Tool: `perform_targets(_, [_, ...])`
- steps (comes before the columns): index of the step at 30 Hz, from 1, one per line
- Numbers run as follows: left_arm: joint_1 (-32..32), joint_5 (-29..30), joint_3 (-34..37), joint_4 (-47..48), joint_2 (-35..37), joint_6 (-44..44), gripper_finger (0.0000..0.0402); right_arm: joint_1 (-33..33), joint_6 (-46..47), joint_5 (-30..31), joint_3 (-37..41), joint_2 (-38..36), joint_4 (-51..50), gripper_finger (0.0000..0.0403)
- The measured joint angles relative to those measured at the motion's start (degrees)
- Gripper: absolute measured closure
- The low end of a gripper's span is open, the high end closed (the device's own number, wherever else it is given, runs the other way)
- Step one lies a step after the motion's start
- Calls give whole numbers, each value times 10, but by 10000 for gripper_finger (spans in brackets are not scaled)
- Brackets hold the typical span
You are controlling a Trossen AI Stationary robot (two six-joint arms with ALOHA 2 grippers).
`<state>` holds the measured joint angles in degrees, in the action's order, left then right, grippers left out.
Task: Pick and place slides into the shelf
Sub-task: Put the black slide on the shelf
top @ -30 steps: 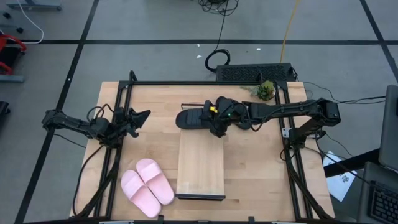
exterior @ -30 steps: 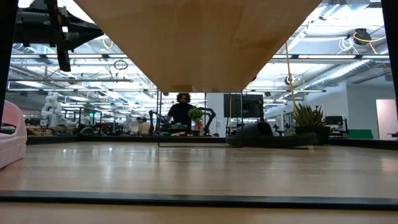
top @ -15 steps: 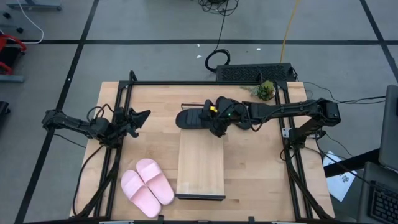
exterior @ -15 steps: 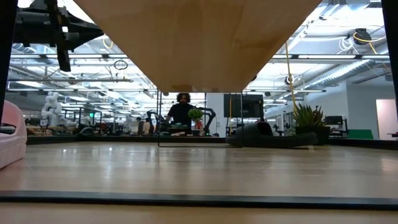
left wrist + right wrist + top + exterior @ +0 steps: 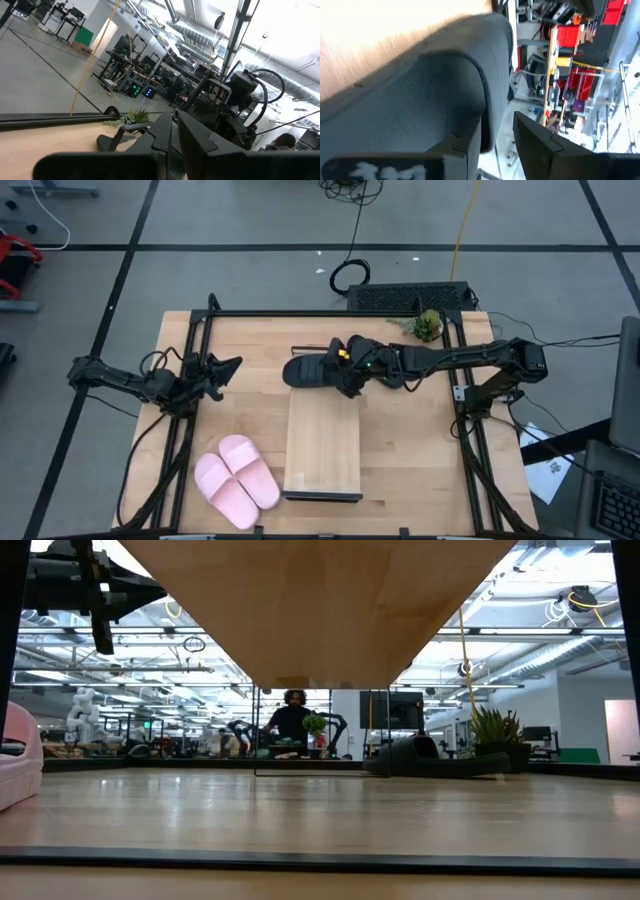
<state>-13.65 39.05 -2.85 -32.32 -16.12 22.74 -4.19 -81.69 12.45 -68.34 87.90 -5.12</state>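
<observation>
One matte black slide (image 5: 308, 370) lies on top of the far end of the shelf (image 5: 323, 442), a pale board on a thin black frame. In the low view a second black slide rests flat on its sole. It lies on the table right of the shelf, partly under my right arm. My right gripper (image 5: 346, 383) is open at the first slide's right end, with the slide's raised edge (image 5: 490, 90) between its fingers. The pink pair (image 5: 236, 480) lies side by side, soles down, near the table's front left. My left gripper (image 5: 228, 367) hovers shut over the table's left part. My right gripper stands astride the black slide's edge (image 5: 487, 127), coming from the table's right. One finger (image 5: 465, 142) lies close along the slide's textured side. The other finger (image 5: 540, 150) stands apart, with room showing between. I cannot tell whether either finger touches the slide, which sits on the shelf's top.
A small green plant (image 5: 427, 326) stands at the far right corner, beside a black grille (image 5: 410, 297) beyond the table. Black frame rails (image 5: 190, 410) run along both sides. In the low view the shelf's underside (image 5: 320, 610) spans overhead. A person (image 5: 292, 720) stands in the room behind.
</observation>
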Motion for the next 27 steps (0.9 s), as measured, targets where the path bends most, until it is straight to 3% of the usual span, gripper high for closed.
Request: perform_targets(27, [0,-1,0,0,0,0,369,22,-18,67,0,0,2,296])
